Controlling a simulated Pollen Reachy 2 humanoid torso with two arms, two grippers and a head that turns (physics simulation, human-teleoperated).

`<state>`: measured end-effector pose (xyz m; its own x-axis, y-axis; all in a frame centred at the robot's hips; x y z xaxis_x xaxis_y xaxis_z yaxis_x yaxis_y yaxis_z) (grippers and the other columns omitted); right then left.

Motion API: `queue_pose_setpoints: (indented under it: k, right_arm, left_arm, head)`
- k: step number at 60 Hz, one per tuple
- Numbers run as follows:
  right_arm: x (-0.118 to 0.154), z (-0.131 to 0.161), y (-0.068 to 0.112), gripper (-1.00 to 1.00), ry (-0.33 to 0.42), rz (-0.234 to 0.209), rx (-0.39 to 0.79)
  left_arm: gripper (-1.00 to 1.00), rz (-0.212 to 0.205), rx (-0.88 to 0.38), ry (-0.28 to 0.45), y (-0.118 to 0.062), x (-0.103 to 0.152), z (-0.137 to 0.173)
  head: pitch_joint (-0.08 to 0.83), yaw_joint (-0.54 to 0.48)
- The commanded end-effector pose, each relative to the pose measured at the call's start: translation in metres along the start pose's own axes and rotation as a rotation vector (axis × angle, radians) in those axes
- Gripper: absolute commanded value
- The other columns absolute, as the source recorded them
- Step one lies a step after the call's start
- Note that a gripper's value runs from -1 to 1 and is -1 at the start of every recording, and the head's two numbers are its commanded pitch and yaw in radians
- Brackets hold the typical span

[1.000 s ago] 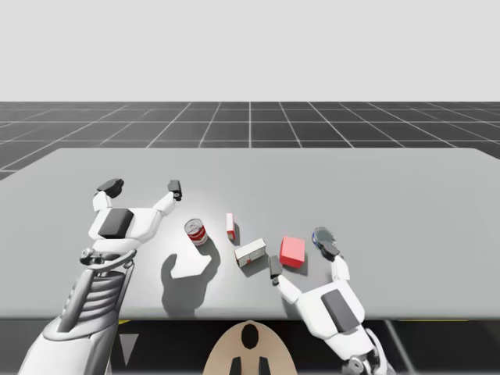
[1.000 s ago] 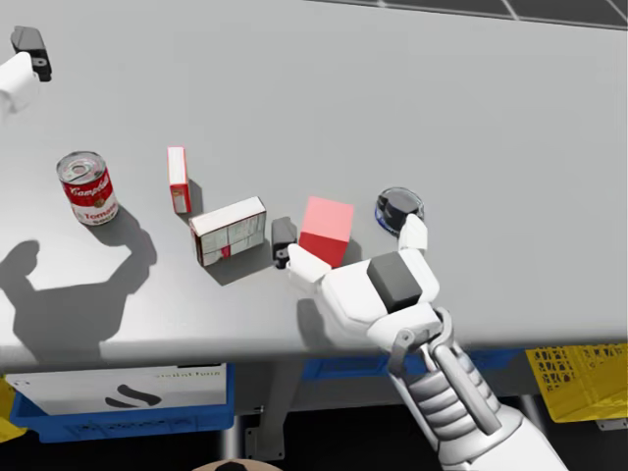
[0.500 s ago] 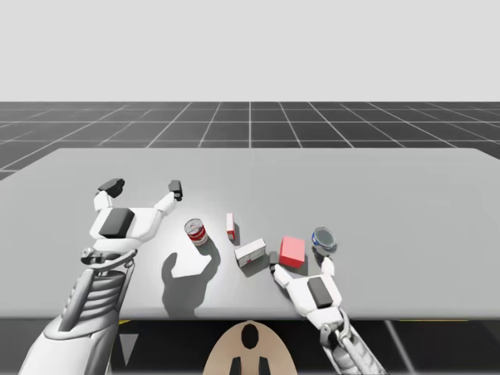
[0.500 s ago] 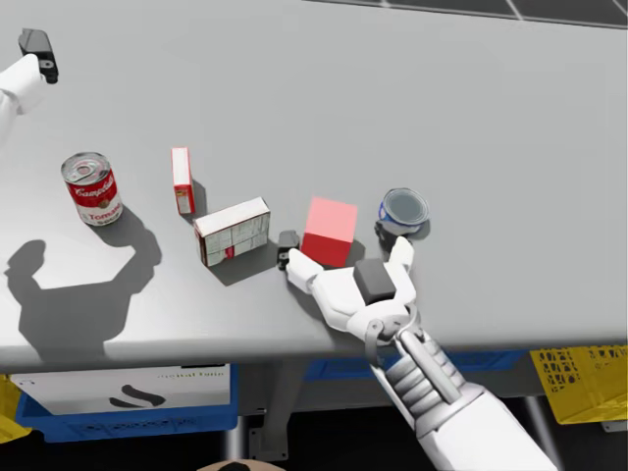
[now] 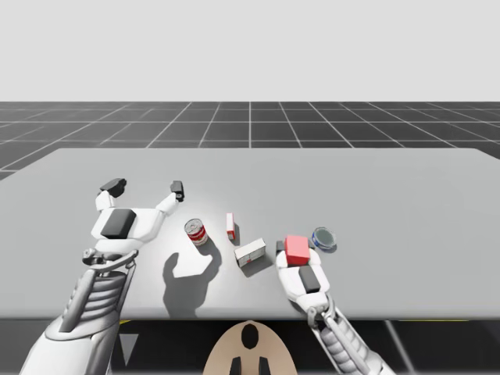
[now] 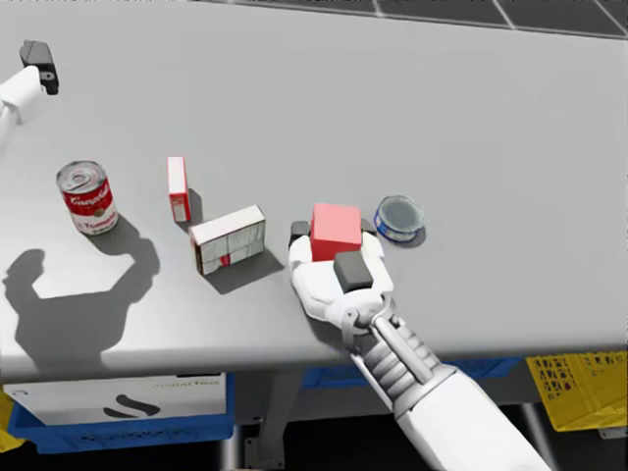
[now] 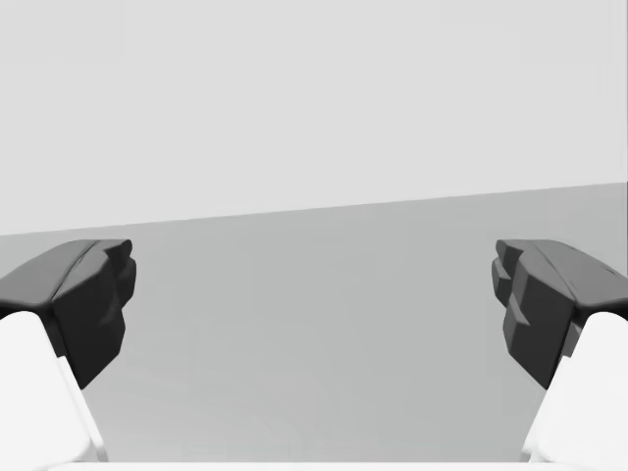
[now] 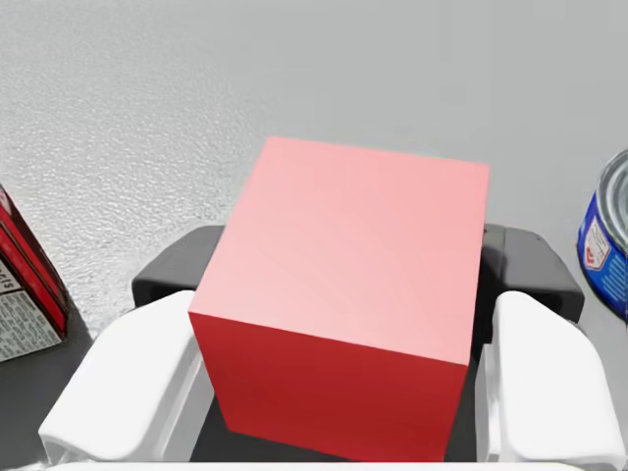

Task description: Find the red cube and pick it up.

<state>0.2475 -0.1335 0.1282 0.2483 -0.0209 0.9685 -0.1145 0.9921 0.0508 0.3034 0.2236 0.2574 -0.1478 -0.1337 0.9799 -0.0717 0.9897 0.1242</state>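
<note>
Far to the left of the solid red cube [image 8: 343,294], my left gripper [image 5: 145,188] hangs above the grey table [image 5: 391,195], its fingers spread wide and grasping nothing. Nearer the cube stand a red-and-white tin can [image 6: 86,197], then a slim upright red-and-white box [image 6: 178,187], then a white-and-red carton [image 6: 229,238] lying near the cube's left side. My right gripper [image 6: 335,235] clamps the cube from both sides. A short blue can [image 6: 398,218] sits just right of the cube.

On the grey tabletop [image 6: 471,118], my right claw [image 6: 334,234] has its dark fingers [image 6: 299,232] seemingly pressed against both sides of the red cube [image 6: 336,222]. A short blue-sided round can [image 6: 399,218] stands just beside the cube. On the cube's other side are a flat red-and-white box [image 6: 229,238], a slim upright red-and-white box [image 6: 178,188] and a red-and-white round can [image 6: 85,197].
</note>
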Motion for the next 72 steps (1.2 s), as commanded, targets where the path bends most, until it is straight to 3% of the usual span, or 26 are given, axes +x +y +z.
queue_pose_setpoints:
  k: [1, 11, 29, 40, 49, 62, 72]
  right_arm:
    - [-0.006, 0.002, 0.028, 1.0, 0.036, -0.124, 0.014]
    - [-0.008, 0.002, 0.027, 1.0, 0.044, -0.13, 0.018]
    - [-0.009, 0.005, 0.028, 1.0, 0.047, -0.129, 0.028]
    - [0.007, 0.01, 0.027, 1.0, 0.006, -0.113, 0.046]
    - [0.046, 0.019, 0.019, 1.0, -0.093, -0.081, 0.053]
    - [0.135, 0.04, 0.005, 1.0, -0.356, -0.024, 0.026]
    - [0.174, 0.051, 0.001, 1.0, -0.511, 0.006, 0.002]
  left_arm:
    - [-1.0, 0.006, -0.005, 0.004, -0.004, -0.001, 0.001]
    - [-1.0, 0.001, -0.006, 0.004, -0.005, -0.001, 0.001]
    - [-1.0, -0.002, -0.007, 0.003, -0.005, -0.002, 0.002]
    - [-1.0, -0.001, -0.006, 0.004, -0.005, -0.002, 0.002]
    - [-1.0, -0.001, -0.007, 0.002, -0.005, -0.002, 0.002]
    - [-1.0, -0.007, -0.018, 0.005, -0.005, -0.003, 0.001]
    - [-1.0, -0.009, -0.023, 0.006, -0.005, -0.003, 0.001]
  head:
    - [0.75, -0.19]
    - [0.669, -0.19]
    - [0.406, -0.2]
    - [0.349, -0.21]
    - [0.338, -0.22]
    - [0.315, -0.21]
    - [0.299, -0.21]
